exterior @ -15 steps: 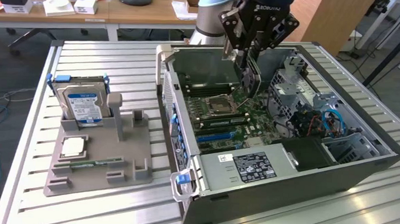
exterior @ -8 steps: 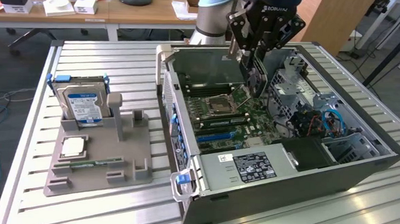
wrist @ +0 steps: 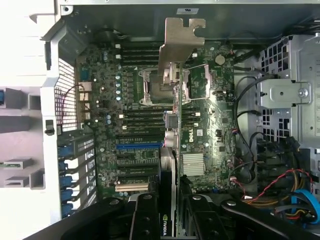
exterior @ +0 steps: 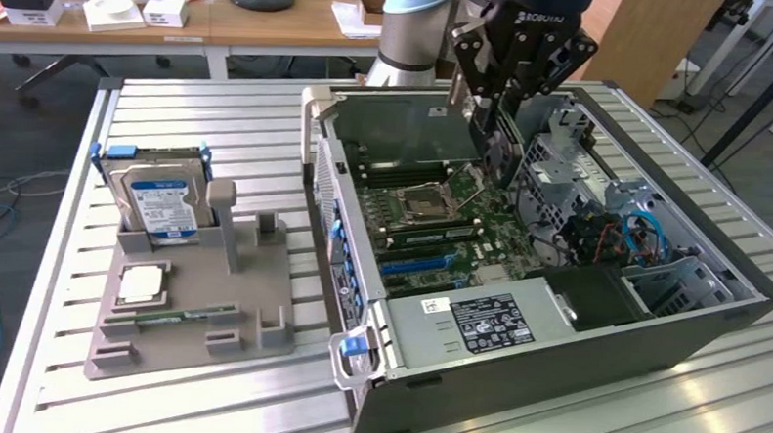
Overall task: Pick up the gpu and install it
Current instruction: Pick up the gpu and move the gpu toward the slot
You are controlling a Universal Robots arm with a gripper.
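Note:
My gripper (exterior: 502, 124) hangs inside the open computer case (exterior: 695, 328), shut on the gpu (exterior: 491, 153). The card is a thin dark board held on edge above the motherboard (exterior: 420, 213). In the wrist view the gpu (wrist: 170, 165) runs edge-on between my black fingers (wrist: 145, 215), with its silver bracket (wrist: 180, 40) at the far end over the CPU socket (wrist: 150, 85). The gripper (wrist: 170, 202) clamps the card's near end. A blue expansion slot (wrist: 137, 147) lies on the board beside the card's line; the card is not touching the board.
A grey fixture (exterior: 246, 289) on the slatted table at the exterior view's left holds a blue-labelled hard drive (exterior: 163, 202), a CPU (exterior: 142, 284) and a green memory stick (exterior: 174, 315). Inside the case are a drive cage (wrist: 287, 95), cable bundles (wrist: 270, 185) and a power supply (exterior: 474, 323).

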